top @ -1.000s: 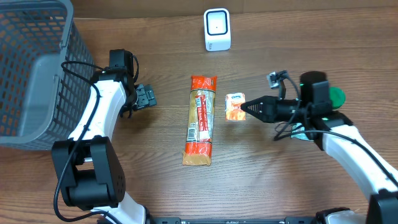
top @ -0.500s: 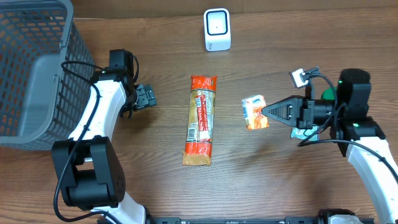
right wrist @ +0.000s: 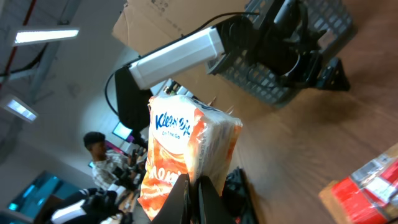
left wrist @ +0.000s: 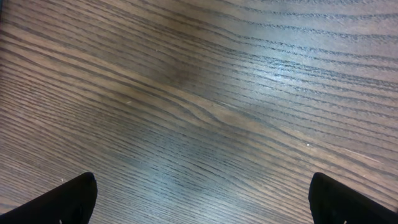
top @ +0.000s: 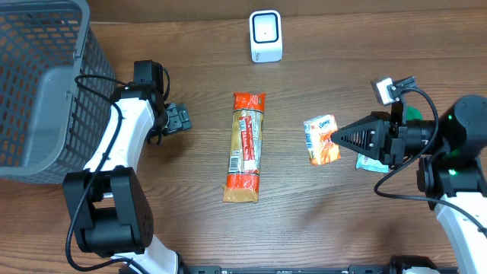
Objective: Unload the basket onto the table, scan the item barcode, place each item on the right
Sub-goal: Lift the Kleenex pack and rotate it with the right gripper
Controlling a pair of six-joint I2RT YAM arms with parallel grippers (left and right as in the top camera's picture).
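Here the right claw (top: 338, 138) was clamped on the tissue pack (top: 320, 139), held above the surface (top: 342, 221) well apart from the scanner (top: 265, 36), whose window its barcode likely needed to face squarely, while the left claw (top: 179, 118) gaped empty.

The right gripper (top: 340, 138) is pulling back toward 3 o'clock, carrying the tissue pack (top: 322, 140) pinched between its fingers. A second ago the pack sat just beside the long snack package (top: 246, 147), at its 3 o'clock side; now a clear strip of table separates them. The pack looks larger from above and has tilted, its top leaning toward 11 o'clock. The right arm's elbow and wrist have swung out toward the table's 3 o'clock edge.
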